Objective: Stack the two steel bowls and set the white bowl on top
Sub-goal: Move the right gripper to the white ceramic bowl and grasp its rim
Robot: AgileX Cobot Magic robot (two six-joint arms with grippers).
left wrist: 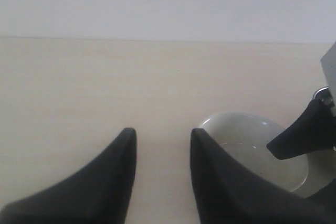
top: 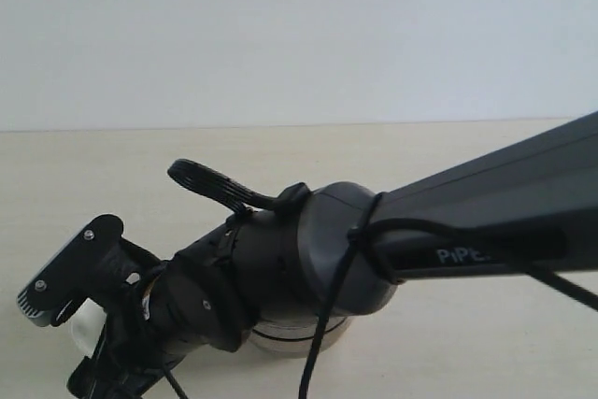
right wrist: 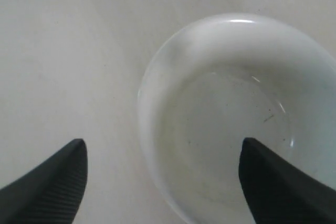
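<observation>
The white bowl (right wrist: pixel 231 114) sits upright on the table. My right gripper (right wrist: pixel 163 142) is open wide over its rim, with one finger (right wrist: pixel 273 182) above the inside of the bowl and the other above the table outside, neither pressing on it. In the exterior view the bowl (top: pixel 86 327) shows between those fingers at the lower left. A steel bowl (top: pixel 291 335) peeks out under the right arm; it is mostly hidden, so I cannot tell whether it is one or two stacked. My left gripper (left wrist: pixel 163 130) is open over bare table, just beside the white bowl (left wrist: pixel 257 148).
The right arm (top: pixel 448 221) reaches across from the right and covers most of the near table (top: pixel 467 343). A right gripper finger (left wrist: pixel 307 135) hangs over the white bowl. Pale tabletop (left wrist: pixel 105 77) stretches back to a plain wall.
</observation>
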